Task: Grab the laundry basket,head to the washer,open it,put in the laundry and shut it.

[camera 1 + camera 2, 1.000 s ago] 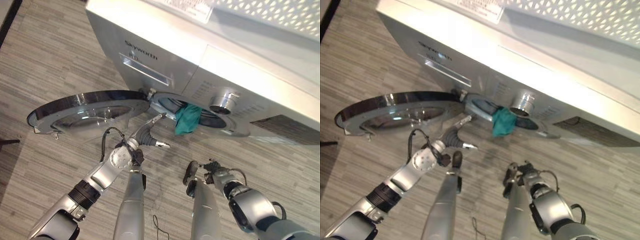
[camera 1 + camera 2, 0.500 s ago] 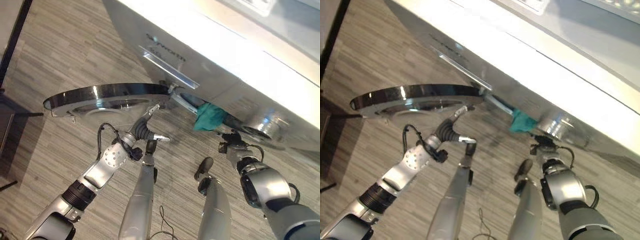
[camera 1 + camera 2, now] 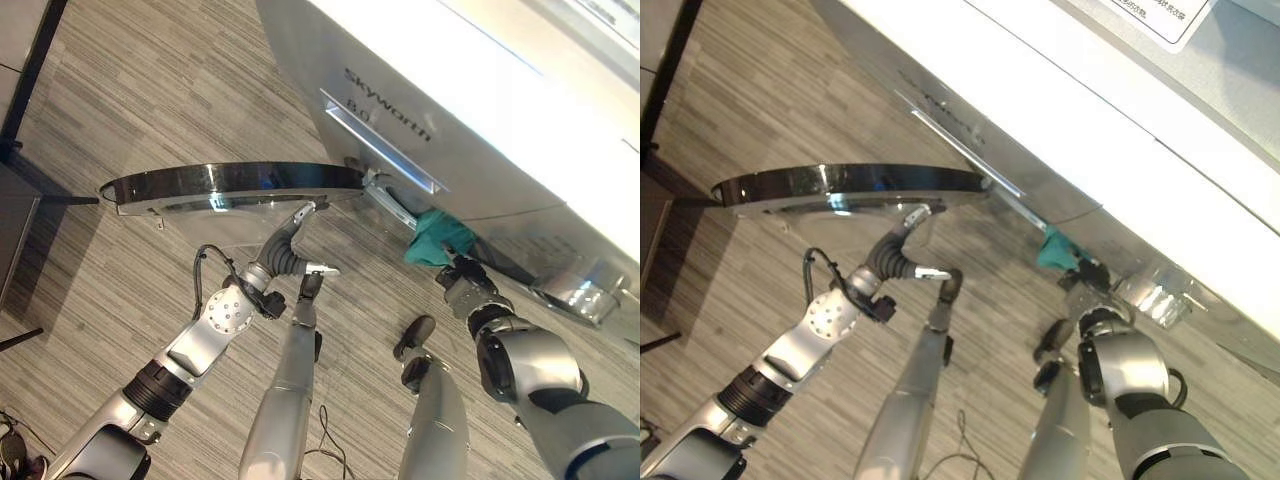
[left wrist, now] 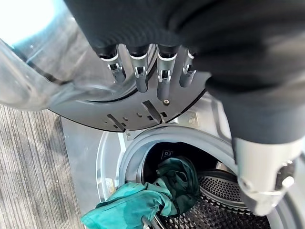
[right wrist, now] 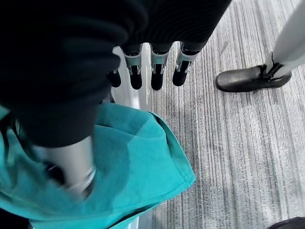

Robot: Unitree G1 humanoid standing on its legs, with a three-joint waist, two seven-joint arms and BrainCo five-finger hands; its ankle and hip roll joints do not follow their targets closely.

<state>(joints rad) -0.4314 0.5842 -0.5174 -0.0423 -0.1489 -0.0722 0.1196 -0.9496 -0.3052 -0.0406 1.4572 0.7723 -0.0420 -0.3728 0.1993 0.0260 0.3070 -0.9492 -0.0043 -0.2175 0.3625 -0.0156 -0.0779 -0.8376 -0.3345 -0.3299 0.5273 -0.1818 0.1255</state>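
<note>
Both hands' fingers released — left hand (image 3: 288, 255) by door (image 3: 230, 180), right hand (image 3: 462, 287) at teal cloth (image 5: 143, 157).

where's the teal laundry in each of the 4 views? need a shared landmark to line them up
Left eye view: teal laundry hangs from the washer opening, right of centre, just above the right robot hand.
Right eye view: a small teal patch under the washer front, right of centre.
Left wrist view: draped over the drum's lower lip.
Right wrist view: fills the lower left, against the thumb.
Shared landmark: the open washer door, in both eye views and the left wrist view.
</note>
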